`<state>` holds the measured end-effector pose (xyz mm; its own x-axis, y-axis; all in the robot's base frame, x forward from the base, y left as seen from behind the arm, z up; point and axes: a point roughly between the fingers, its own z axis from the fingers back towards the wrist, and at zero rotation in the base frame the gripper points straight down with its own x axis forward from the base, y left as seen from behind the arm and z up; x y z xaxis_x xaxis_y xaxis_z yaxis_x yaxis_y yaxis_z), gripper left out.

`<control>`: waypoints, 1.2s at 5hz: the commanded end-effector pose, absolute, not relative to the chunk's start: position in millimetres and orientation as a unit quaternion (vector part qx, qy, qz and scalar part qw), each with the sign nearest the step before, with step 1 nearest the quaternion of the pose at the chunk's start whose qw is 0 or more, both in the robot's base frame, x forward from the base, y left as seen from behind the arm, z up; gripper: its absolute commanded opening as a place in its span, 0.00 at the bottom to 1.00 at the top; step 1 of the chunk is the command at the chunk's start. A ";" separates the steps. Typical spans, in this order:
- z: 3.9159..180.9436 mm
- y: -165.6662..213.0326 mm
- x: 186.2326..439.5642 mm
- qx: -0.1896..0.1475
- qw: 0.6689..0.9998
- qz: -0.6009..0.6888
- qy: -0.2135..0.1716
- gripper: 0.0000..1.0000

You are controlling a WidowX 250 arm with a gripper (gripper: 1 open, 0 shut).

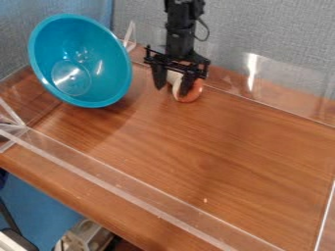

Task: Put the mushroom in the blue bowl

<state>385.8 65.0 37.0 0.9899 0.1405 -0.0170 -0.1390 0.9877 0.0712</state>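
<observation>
**Tool parted over mushroom, top centre**

Wooden tabletop [197, 147] fills the frame, clear walls around it. Blue bowl [78, 61] at upper left, tipped on its side, mouth toward the camera. Tool [177, 80] at top centre points straight down, fingers spread partway, straddling the mushroom [189, 92] on the tabletop; contact unclear.

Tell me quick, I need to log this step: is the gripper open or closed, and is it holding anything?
Gripper: open, fingers down on either side of the mushroom on the table; no grip on it.
</observation>
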 end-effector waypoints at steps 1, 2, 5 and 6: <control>53.3 57.9 387.3 0.039 0.996 0.080 -0.011 0.00; 64.1 59.9 387.3 0.035 0.995 0.091 -0.017 0.00; 152.6 86.3 371.6 0.014 0.993 0.106 -0.057 0.00; 194.1 102.5 363.0 0.007 0.992 0.102 -0.075 0.00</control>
